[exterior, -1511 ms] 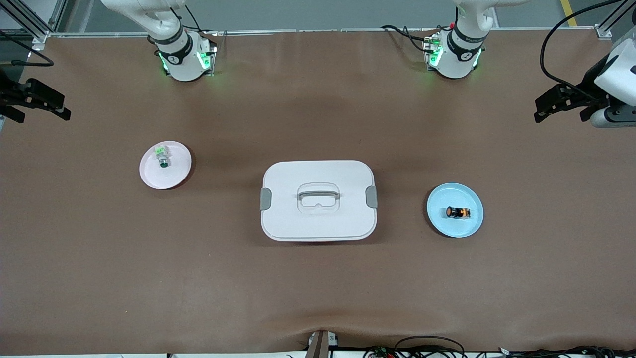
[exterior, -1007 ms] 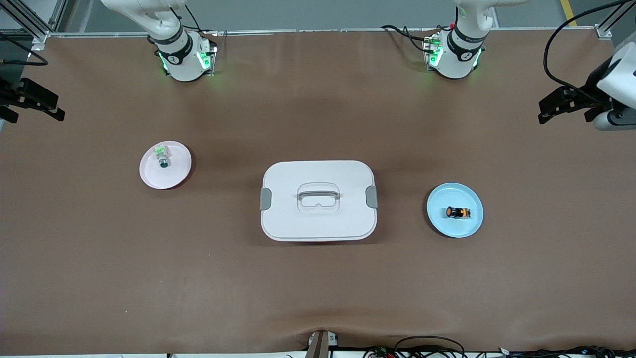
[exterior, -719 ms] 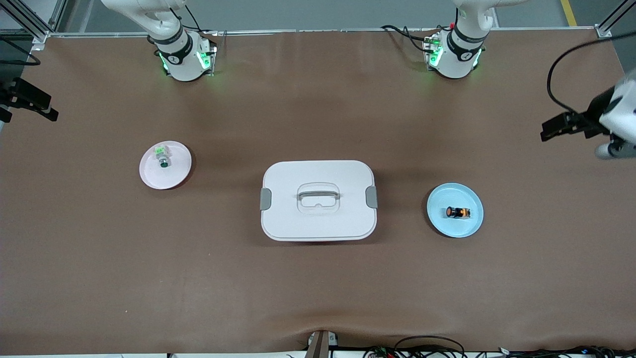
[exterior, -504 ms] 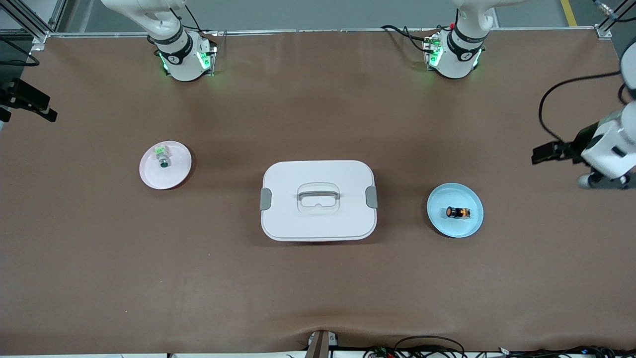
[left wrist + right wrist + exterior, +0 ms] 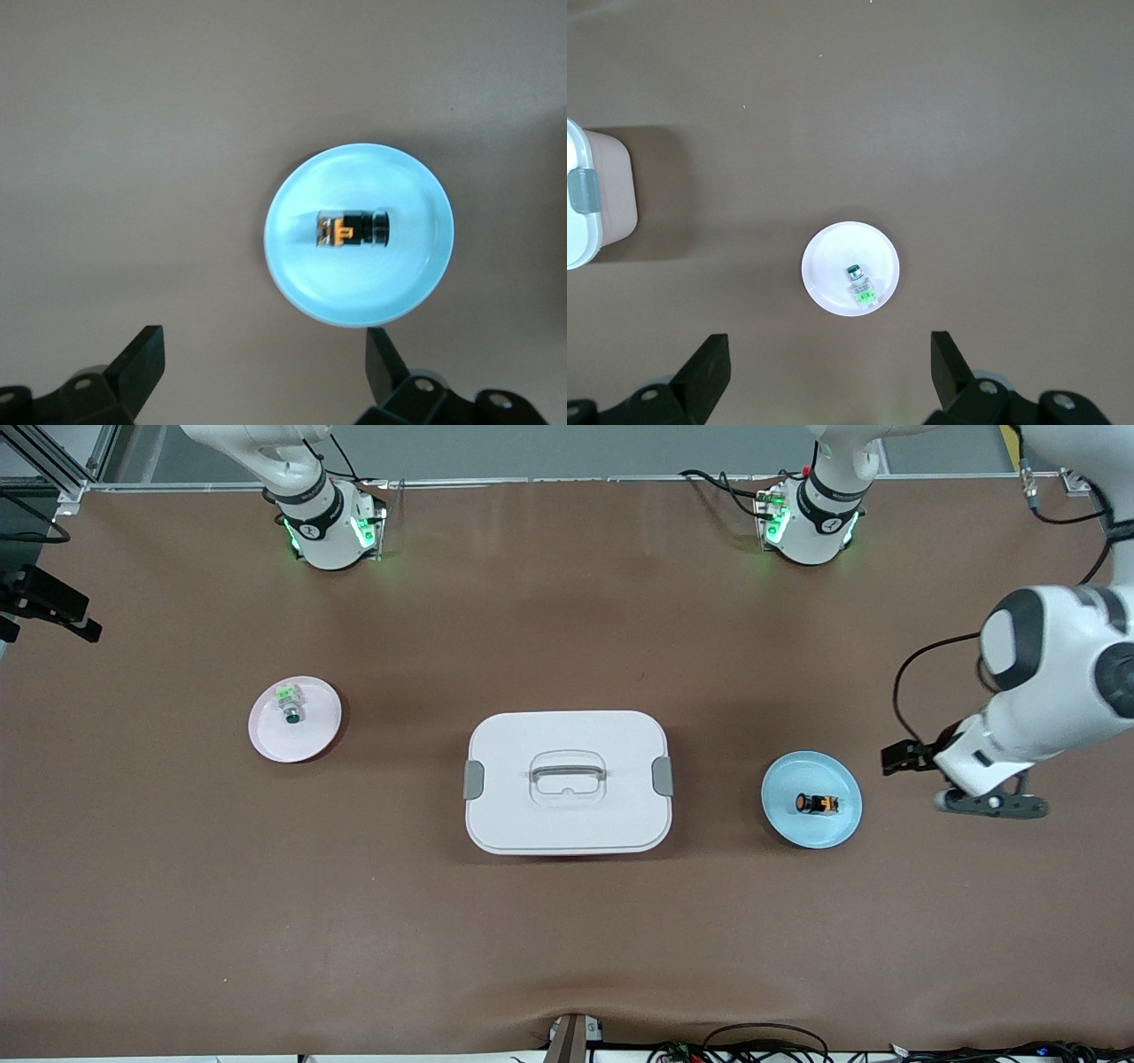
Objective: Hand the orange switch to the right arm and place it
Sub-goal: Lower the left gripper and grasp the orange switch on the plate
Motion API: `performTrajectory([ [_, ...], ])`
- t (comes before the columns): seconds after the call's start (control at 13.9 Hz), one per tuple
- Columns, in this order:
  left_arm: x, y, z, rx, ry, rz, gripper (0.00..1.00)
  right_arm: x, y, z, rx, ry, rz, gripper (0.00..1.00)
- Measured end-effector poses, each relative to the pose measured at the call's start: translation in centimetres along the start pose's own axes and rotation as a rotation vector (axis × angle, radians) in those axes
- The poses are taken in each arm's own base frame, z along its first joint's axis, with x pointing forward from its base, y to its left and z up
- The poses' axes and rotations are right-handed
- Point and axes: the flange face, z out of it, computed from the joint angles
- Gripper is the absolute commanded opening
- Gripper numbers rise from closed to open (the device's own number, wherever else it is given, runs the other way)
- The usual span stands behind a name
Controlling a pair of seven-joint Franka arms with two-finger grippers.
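One orange switch (image 5: 816, 803) on blue plate (image 5: 842, 828); two plates.

The orange switch (image 5: 816, 803), a small black cylinder with orange cap and band, lies on its side on the blue plate (image 5: 840, 831).

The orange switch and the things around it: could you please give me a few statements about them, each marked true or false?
1. The orange switch lies on its side on the blue plate. True.
2. The left gripper is shut on the switch. False: it is open, up in the air, and holds nothing.
3. The white box has its lid on. True.
4. The green switch shares the blue plate. False: it lies on the pink plate, toward the right arm's end.
5. The right gripper is open. True.
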Motion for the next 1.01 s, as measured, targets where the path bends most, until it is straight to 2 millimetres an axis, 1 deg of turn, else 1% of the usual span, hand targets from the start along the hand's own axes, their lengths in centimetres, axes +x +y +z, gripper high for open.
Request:
performTrajectory([
  [0.14,0.3,1.3,3.3,-0.009,-0.023,0.018,1.0,0.0,0.0,-0.5,0.0,0.011,0.0,1.0],
  [0.22,0.5,1.7,4.5,-0.013,-0.034,0.023,1.0,0.0,0.0,-0.7,-0.001,0.016,0.0,1.0],
  [0.36,0.8,2.3,6.1,-0.017,-0.034,0.03,1.0,0.0,0.0,-0.8,-0.001,0.019,0.002,1.0],
  [0.58,1.3,2.8,7.9,-0.019,0.02,0.037,1.0,0.0,-0.1,-0.8,-0.001,0.019,0.0,1.0],
  [0.86,0.9,3.4,11.6,-0.024,0.071,0.044,1.0,0.0,-0.2,-0.8,-0.001,0.019,-0.002,1.0],
  [1.01,0.6,3.5,13.0,-0.027,0.067,0.044,1.0,0.0,-0.2,-0.8,-0.001,0.019,-0.002,1.0],
])
